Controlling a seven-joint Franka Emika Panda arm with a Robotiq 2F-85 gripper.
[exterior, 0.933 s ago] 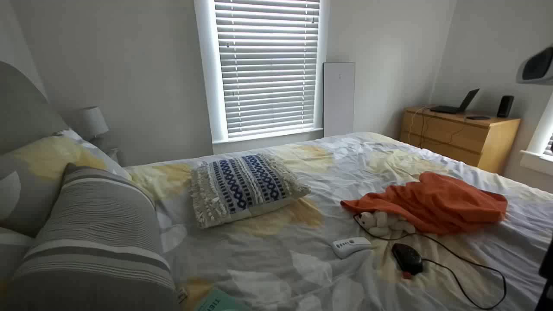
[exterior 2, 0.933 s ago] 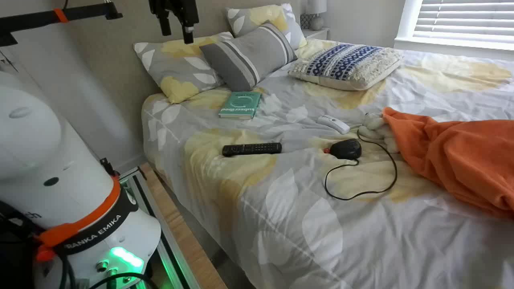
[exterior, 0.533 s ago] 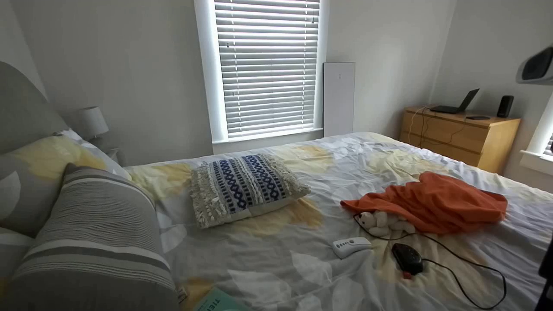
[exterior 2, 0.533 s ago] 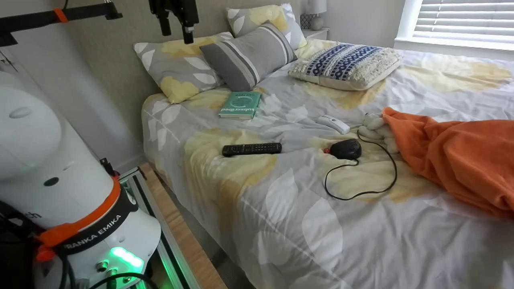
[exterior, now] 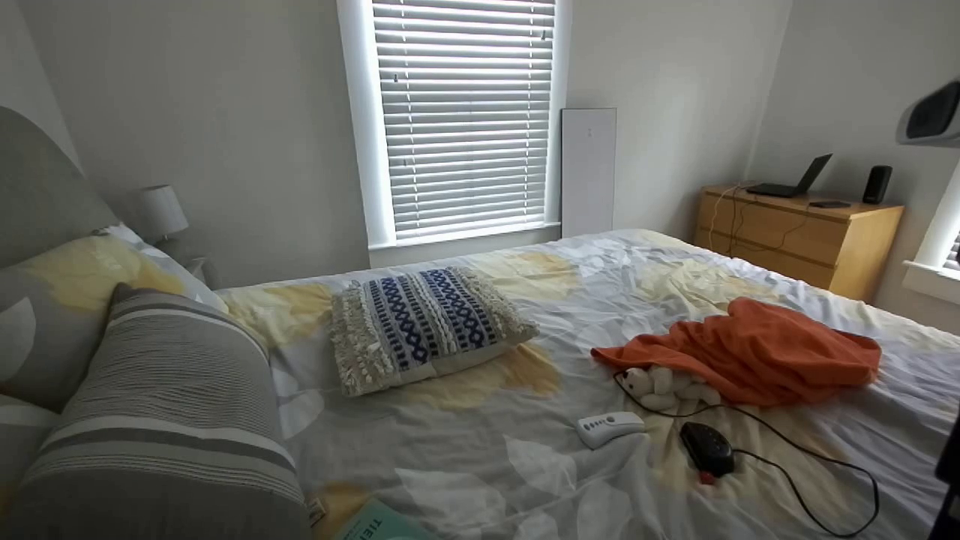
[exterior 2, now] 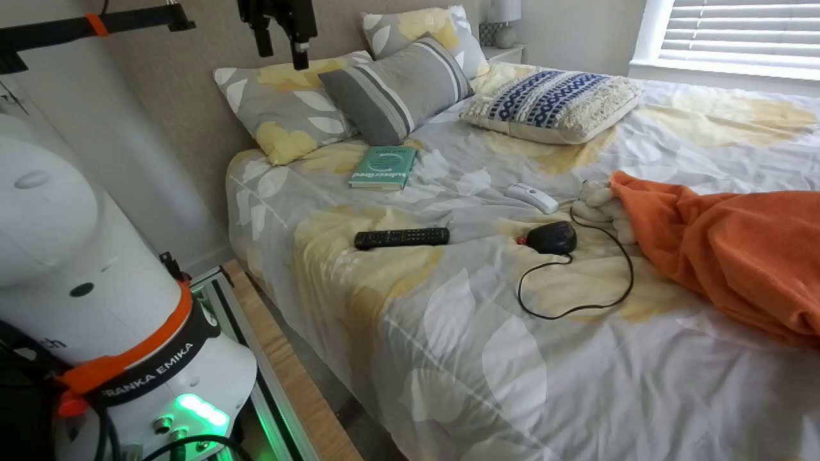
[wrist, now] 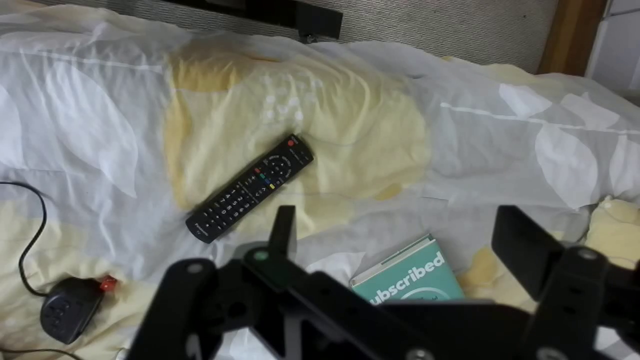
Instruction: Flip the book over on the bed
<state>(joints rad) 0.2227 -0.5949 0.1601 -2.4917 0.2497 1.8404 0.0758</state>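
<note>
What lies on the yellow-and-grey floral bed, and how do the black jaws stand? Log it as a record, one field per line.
target: closed teal-green rectangular book, lettered cover up
support: bed, the book flat on it
electronics: long black plastic remote; rounded black corded device; white handset
soft things: crumpled orange cloth, pale plush toy at its edge; blue-and-white fringed square pillow; grey striped pillow; grey-and-yellow floral pillows
jaws: open, above the bed, apart from the book
</note>
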